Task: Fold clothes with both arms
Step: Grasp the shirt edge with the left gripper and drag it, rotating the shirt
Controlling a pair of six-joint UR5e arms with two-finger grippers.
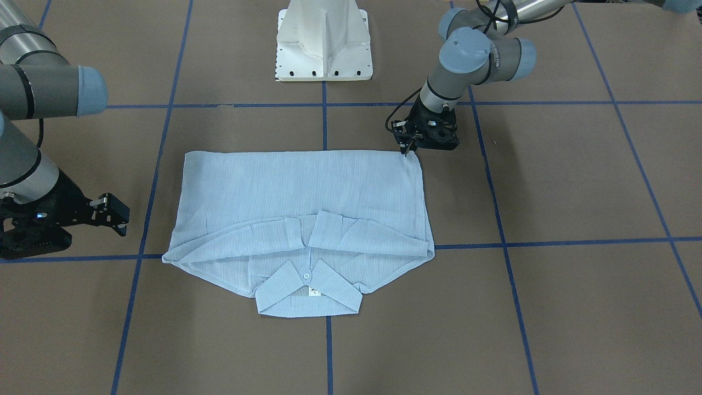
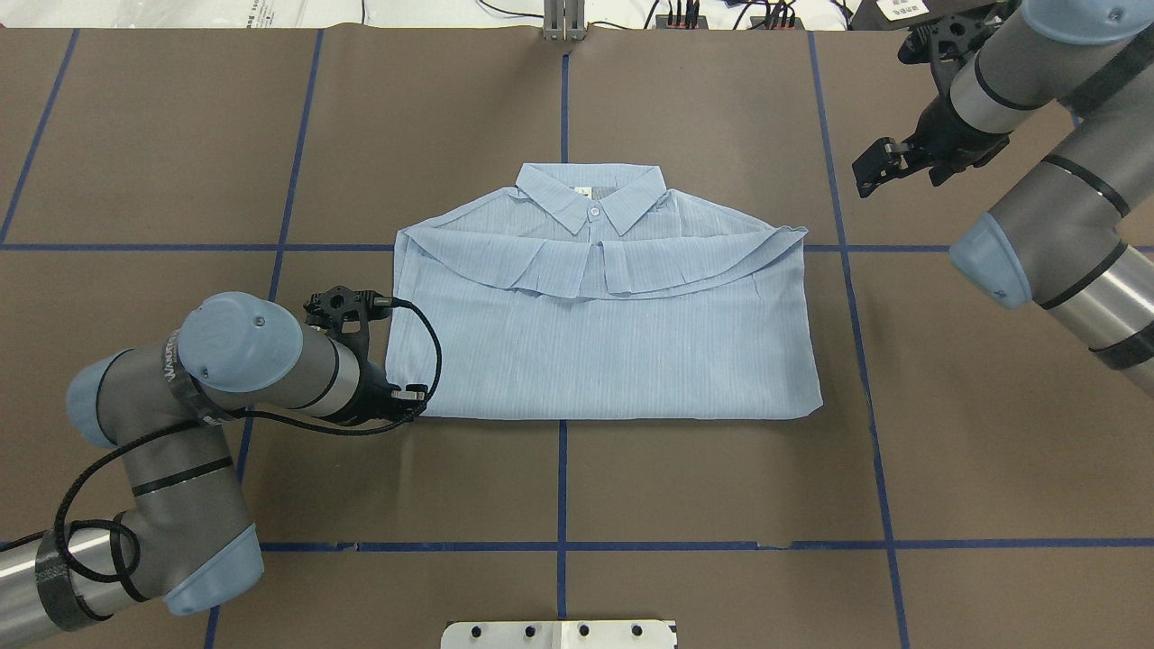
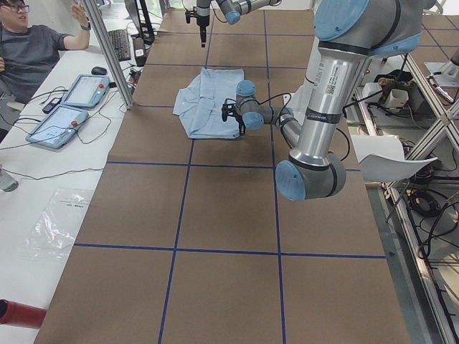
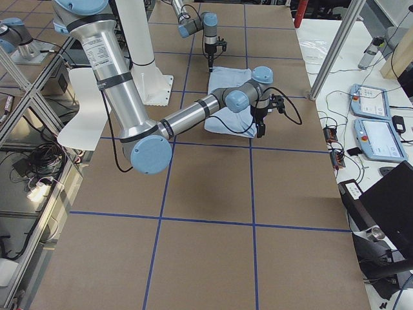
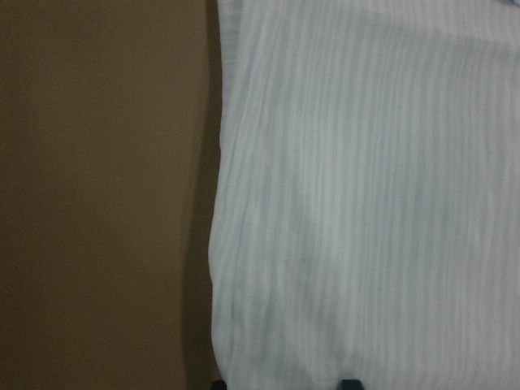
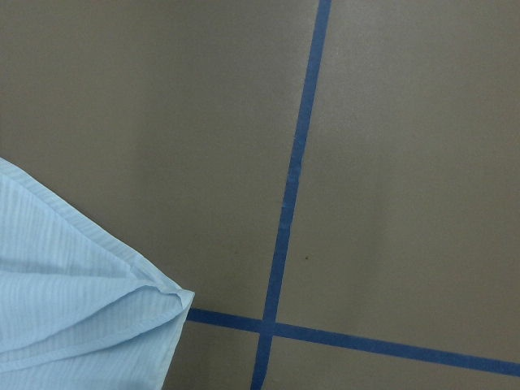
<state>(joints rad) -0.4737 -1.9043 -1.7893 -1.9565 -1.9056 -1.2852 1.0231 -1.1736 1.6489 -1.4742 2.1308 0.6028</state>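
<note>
The pale blue striped shirt [image 2: 604, 333] lies folded flat at mid-table, collar [image 2: 590, 200] on the far side from the robot's base. My left gripper [image 2: 410, 395] sits low at the shirt's near left corner. In the left wrist view, cloth [image 5: 366, 203] fills the right part of the frame and two dark fingertips [image 5: 349, 383] stand apart at the bottom edge, so it is open. My right gripper [image 2: 879, 167] hovers open off the shirt's far right shoulder, apart from it. The right wrist view shows that shoulder corner [image 6: 73, 309] beside a blue tape cross. In the front view the left gripper [image 1: 408, 147] touches the corner and the right gripper [image 1: 114, 213] holds nothing.
The brown table is marked by blue tape lines [image 2: 563, 478]. The white pedestal base [image 1: 324, 41] stands at the robot's edge. A person [image 3: 29, 50] sits at a side table with tablets [image 3: 72, 107] off the far edge. White curved panels of the robot's stand are behind the arms.
</note>
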